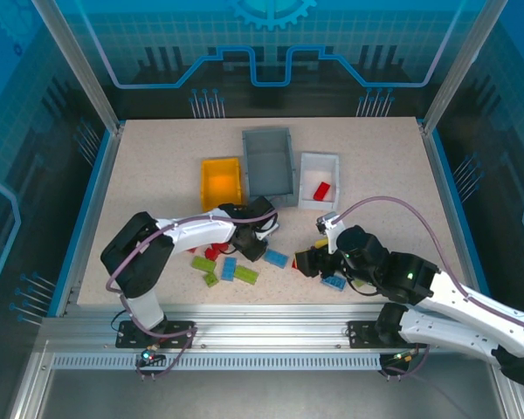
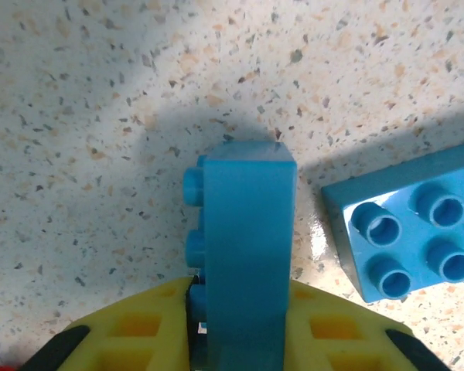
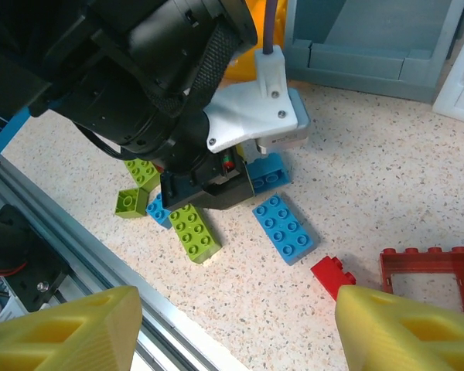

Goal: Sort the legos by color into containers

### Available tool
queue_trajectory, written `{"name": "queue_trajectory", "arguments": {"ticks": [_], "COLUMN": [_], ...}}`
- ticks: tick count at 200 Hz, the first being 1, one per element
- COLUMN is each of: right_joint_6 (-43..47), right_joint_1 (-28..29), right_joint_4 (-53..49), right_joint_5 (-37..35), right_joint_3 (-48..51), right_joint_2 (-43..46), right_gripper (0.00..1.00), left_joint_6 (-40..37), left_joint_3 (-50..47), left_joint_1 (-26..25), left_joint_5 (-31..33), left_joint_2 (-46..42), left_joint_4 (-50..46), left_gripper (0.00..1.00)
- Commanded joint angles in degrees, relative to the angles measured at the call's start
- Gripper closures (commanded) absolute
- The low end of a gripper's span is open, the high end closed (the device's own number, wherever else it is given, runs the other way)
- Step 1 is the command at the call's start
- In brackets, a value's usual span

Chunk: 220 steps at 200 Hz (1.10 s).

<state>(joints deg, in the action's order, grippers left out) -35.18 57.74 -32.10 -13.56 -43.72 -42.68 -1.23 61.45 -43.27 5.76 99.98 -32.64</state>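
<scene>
Squarely between fingers of the left gripper, an upright blue brick.

Bright, even overhead light; soft shadows; slight close-up blur

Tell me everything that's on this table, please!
bins: 3; yellow, grey, white; row at far middle
binned brick: 1; red; in white bin
green bricks: 4; lime; near edge, 3 by left arm, 1 by right arm
blue bricks: at least 3 loose; light blue; between the arms
red bricks: at least 2 loose; red; between the arms
red frame: 1; red; near right end effector
table: 1; speckled beige
left end effector: yellow; shut on held brick, blue
right end effector: yellow; open, empty
</scene>
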Motion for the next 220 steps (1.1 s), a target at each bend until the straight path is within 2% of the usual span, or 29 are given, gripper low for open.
{"name": "queue_trajectory", "arguments": {"ticks": [1,29,70,98,142,173,188,220], "right_joint_6": [-0.78,-0.47,2.06,2.31,1.01,-0.13,-0.48,-1.76], "right_joint_1": [0.53,0.21,-0.65,-1.94,-2.71,-2.98,-3.11,-3.41], "right_joint_4": [0.42,1.49,9.94,13.52,15.88,15.70,15.26,12.76], "right_joint_5": [-1.79,-2.78,-1.03,-0.35,0.61,0.69,0.64,-0.70], "right_joint_3": [-1.44,-2.50,-4.16,-6.36,-8.83,-7.95,-7.24,-7.04], "right_joint_2": [-0.45,-2.11,-7.06,-11.49,-15.49,-15.36,-14.91,-14.54], "right_gripper": [0.32,0.33,0.34,0.34,0.34,0.34,0.34,0.34], "left_joint_6": [2.61,8.28,14.90,16.95,17.24,18.21,18.37,17.98], "left_joint_3": [-0.76,0.10,4.07,9.12,16.90,18.18,18.59,19.04], "left_joint_1": [0.37,2.31,13.50,18.93,22.69,24.58,25.01,24.96], "left_joint_5": [3.06,7.74,7.07,6.46,5.26,2.12,0.49,-1.11], "left_joint_2": [-5.62,-14.18,-18.89,-14.22,-2.43,3.24,5.07,5.45], "left_joint_4": [-0.55,-4.90,-9.28,-9.21,-7.06,-3.92,-2.83,-1.80], "left_gripper": [0.79,0.79,0.79,0.78,0.77,0.75,0.72,0.56]}}
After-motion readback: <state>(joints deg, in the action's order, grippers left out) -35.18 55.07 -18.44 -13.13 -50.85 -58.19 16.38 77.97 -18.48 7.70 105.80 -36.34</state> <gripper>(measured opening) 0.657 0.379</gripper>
